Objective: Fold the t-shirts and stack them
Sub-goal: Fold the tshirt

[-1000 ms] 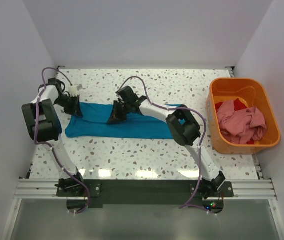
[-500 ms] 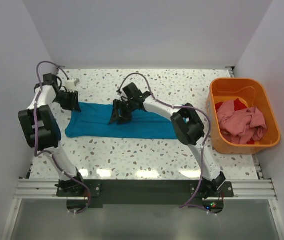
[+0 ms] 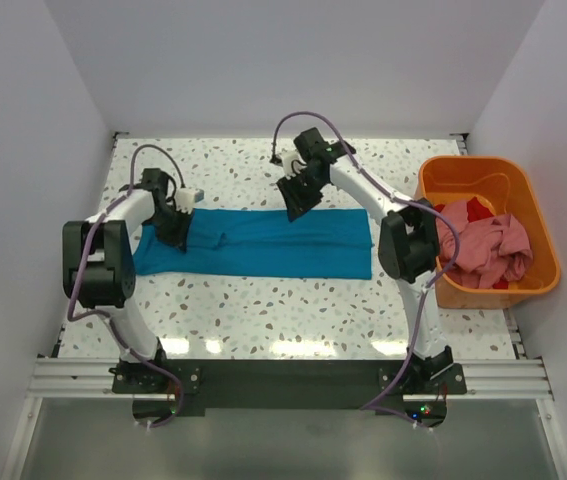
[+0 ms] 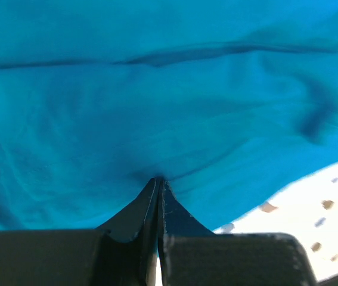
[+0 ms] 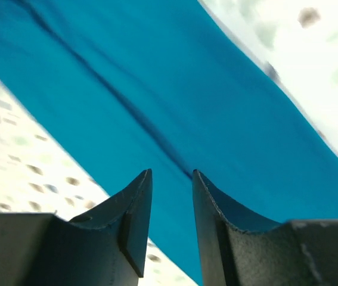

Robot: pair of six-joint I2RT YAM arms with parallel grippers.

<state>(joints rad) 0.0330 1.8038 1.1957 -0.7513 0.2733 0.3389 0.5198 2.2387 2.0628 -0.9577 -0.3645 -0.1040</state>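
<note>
The teal-blue t-shirt [image 3: 283,245] lies flat as a long band across the middle of the table. My left gripper [image 3: 181,232] is on its left part, shut and pinching a pucker of the cloth [image 4: 157,89] at the fingertips [image 4: 157,180]. My right gripper [image 3: 293,205] hovers over the shirt's far edge near the middle, jaws open and empty [image 5: 171,174], with teal cloth [image 5: 216,107] below. A pink t-shirt [image 3: 483,245] and a red one [image 3: 478,208] lie crumpled in the tub.
The orange plastic tub [image 3: 493,295] stands at the table's right edge, beside the right arm's elbow. The speckled white tabletop [image 3: 263,300] shows in front of and behind the shirt. White walls close in the left, far and right sides.
The right gripper has let go of the shirt and moved up and to the far right. The left gripper has moved right and nearer with the cloth. The shirt still lies about as wide as before.
</note>
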